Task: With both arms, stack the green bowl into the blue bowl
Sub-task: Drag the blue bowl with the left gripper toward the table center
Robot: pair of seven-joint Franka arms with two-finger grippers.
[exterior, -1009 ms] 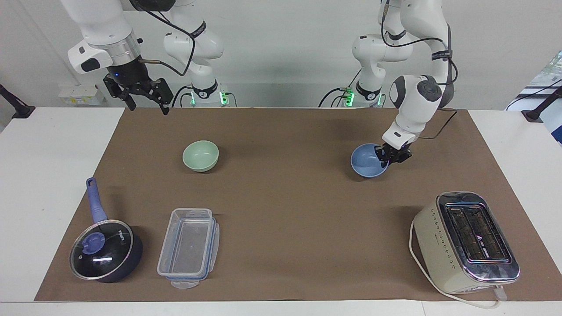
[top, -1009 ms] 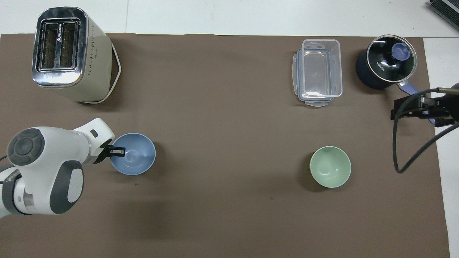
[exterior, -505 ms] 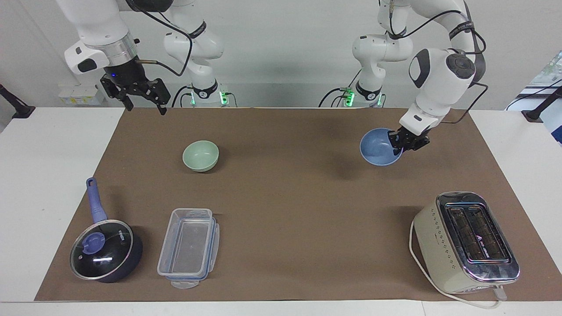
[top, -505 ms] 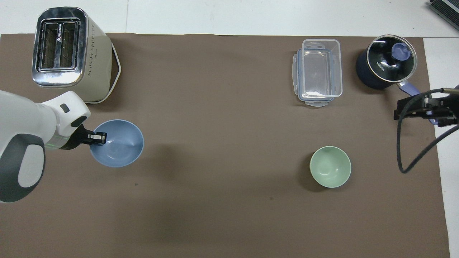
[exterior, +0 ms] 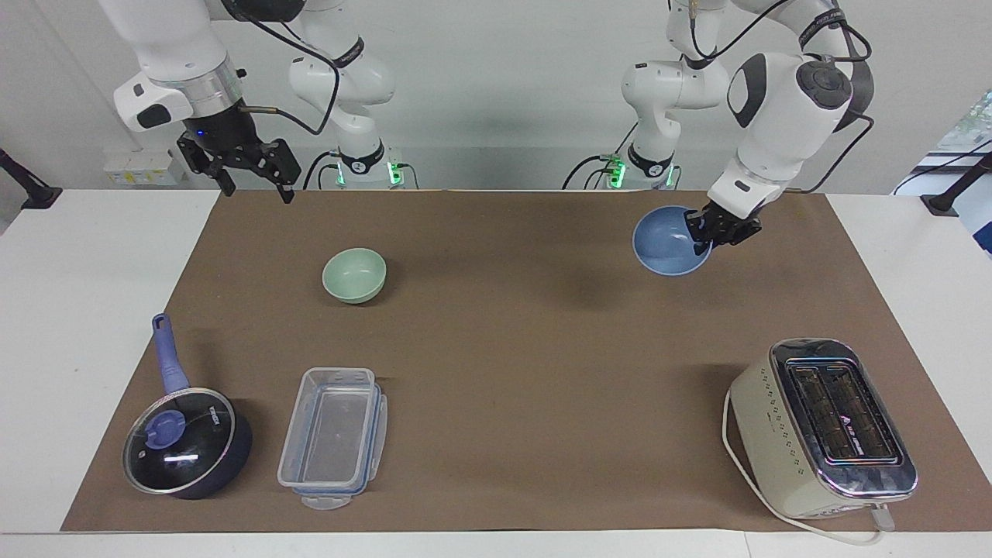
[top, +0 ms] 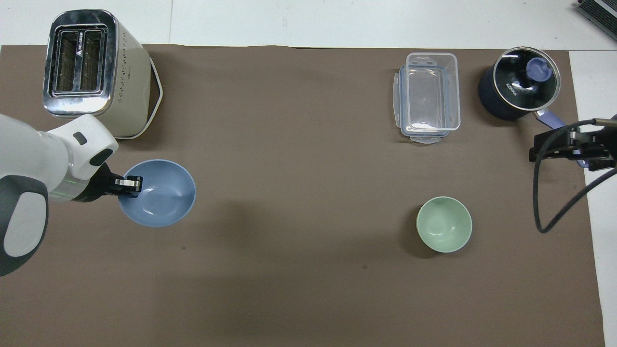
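The blue bowl hangs tilted in the air over the brown mat toward the left arm's end. My left gripper is shut on its rim. The green bowl sits upright on the mat toward the right arm's end, untouched. My right gripper waits open and raised over the mat's corner by the right arm's base, with nothing in it.
A cream toaster stands farther from the robots than the blue bowl. A clear plastic container and a dark lidded pot with a blue handle lie farther out than the green bowl.
My left gripper has lifted the blue bowl off the mat and carried it upward, tilting it. The right gripper shifted slightly. The green bowl has not moved.
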